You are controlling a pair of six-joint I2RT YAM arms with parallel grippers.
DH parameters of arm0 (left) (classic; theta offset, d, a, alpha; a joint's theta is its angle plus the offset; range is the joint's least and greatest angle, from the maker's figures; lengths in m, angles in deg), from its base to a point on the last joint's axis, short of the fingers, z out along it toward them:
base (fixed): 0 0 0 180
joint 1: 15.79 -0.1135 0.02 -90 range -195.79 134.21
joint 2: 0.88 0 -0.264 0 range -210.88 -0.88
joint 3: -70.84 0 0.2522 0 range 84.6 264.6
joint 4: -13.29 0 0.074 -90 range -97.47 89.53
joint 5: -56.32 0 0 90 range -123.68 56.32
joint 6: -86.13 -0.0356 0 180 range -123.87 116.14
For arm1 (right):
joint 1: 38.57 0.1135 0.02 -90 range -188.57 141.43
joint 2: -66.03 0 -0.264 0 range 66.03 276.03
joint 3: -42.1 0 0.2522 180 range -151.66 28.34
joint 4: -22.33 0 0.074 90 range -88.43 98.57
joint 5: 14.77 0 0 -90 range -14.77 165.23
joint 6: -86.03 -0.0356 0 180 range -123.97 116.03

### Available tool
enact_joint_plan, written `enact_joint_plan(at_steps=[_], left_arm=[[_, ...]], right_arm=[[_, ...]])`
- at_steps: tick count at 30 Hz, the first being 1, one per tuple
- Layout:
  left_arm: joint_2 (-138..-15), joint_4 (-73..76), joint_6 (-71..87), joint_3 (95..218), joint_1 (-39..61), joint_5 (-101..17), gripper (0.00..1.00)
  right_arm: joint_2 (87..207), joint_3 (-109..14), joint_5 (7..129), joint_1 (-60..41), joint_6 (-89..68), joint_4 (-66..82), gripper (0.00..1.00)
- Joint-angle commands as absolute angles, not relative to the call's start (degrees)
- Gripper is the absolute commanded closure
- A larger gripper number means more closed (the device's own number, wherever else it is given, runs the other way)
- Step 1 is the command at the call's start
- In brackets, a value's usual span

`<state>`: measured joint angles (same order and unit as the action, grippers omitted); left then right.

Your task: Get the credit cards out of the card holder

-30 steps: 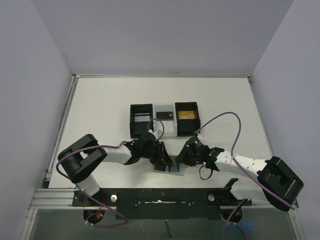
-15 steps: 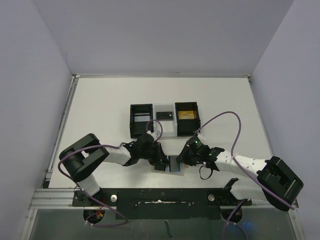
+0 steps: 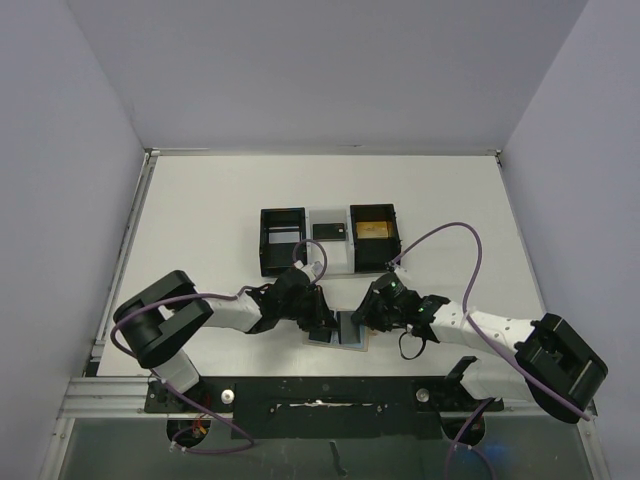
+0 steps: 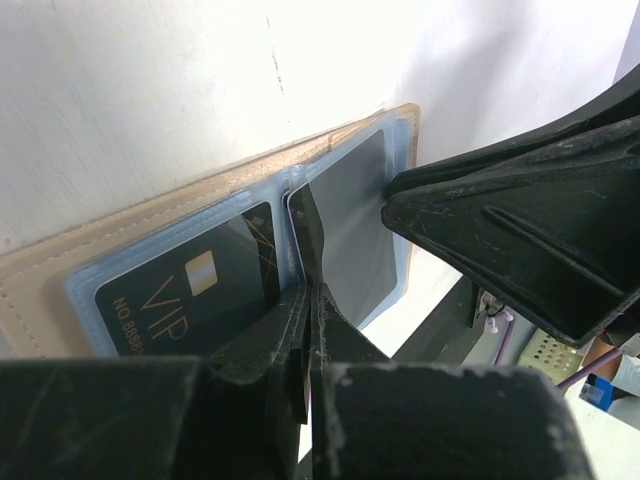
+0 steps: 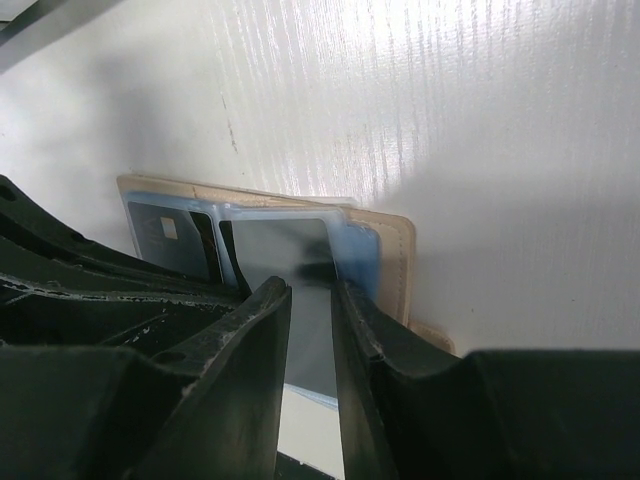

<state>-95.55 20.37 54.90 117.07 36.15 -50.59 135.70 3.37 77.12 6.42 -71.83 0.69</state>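
Now, lower centre of overhead view: card holder (image 3: 341, 331) lies open on desk (image 3: 200, 220), just past arm bases. Left tool (image 4: 312, 300) has just snapped closed at centre fold, tips at edge of grey card (image 4: 355, 220), beside VIP card (image 4: 190, 290). Can't tell if card edge is truly caught. Right tool (image 5: 312, 290) narrowly parted, gripping nothing, tips pressing right panel to pin holder. Card still in holder, left tool opening next. Farther up frame, white tray carries dark card (image 3: 329, 230) and black tray gold card (image 3: 373, 231).
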Motion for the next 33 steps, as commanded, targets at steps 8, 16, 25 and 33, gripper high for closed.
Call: enact_joint_plan(at_steps=[8,16,25,33], left_arm=[[-90.9,19.6,53.1,116.8,35.5,-47.8,1.0],[-89.2,18.8,52.9,116.2,35.0,-47.6,1.0],[-86.5,18.4,53.3,114.8,34.4,-46.4,0.64],[-86.3,19.5,53.7,115.5,33.3,-49.9,0.59]], right_arm=[[133.5,3.8,76.9,6.7,-69.6,-0.6,0.71],[133.8,2.7,76.3,6.6,-68.6,-0.5,0.69],[133.0,2.7,75.6,6.7,-68.4,0.7,0.67],[132.8,4.0,75.9,6.7,-69.8,0.6,0.66]])
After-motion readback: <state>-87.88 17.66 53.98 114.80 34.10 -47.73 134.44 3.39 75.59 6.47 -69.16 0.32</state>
